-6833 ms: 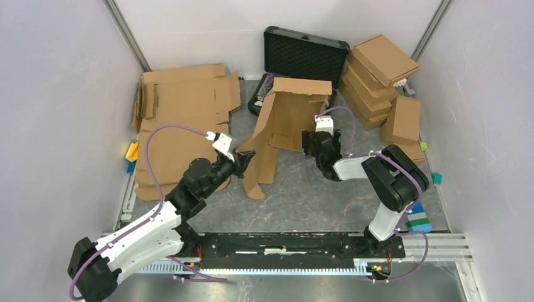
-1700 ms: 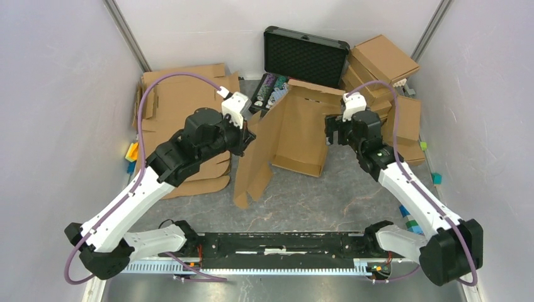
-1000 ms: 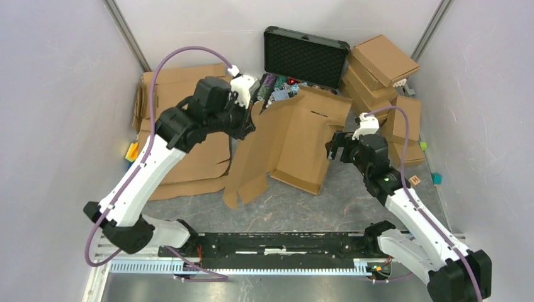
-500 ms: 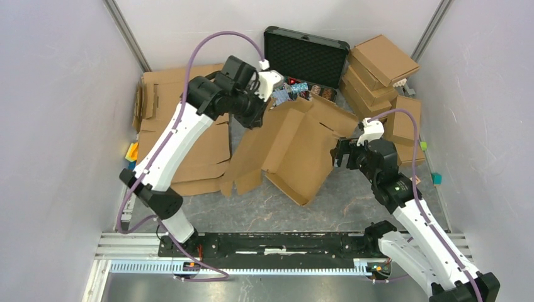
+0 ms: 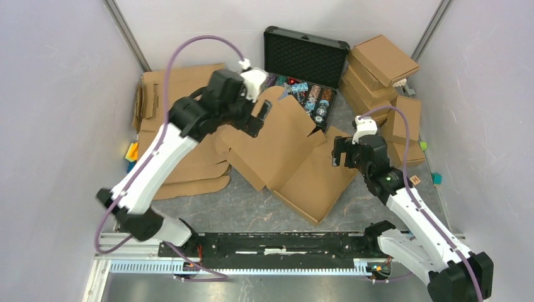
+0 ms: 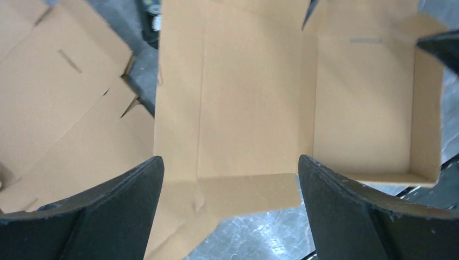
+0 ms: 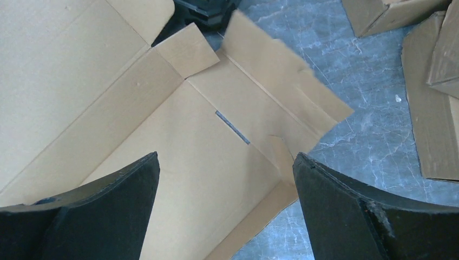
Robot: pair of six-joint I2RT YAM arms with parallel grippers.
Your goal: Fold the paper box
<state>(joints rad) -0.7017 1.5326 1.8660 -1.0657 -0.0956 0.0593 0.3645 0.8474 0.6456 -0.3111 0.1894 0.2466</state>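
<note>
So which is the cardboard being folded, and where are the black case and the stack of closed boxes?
paper box (image 5: 280,151), overhead view, on its wide middle panel.
black case (image 5: 305,56), overhead view, on the foam of its raised lid.
stack of closed boxes (image 5: 383,60), overhead view, on the top box's lid.

The paper box (image 5: 283,148) lies spread across the middle of the table (image 5: 252,207) and fills most of the ground between the two arms. Bare grey surface shows along its near edge and in a narrow strip to its right, where the right gripper (image 5: 339,156) hangs with jaws wide. On the left, flat cardboard sheets (image 5: 204,171) butt against the box's flaps. Behind, the open black case (image 5: 305,53) of chips (image 5: 312,95) sits close to its far corner, and stacked folded boxes (image 5: 378,69) crowd the back right. The left gripper (image 5: 260,116), jaws spread, hovers over the far left flap.
</note>
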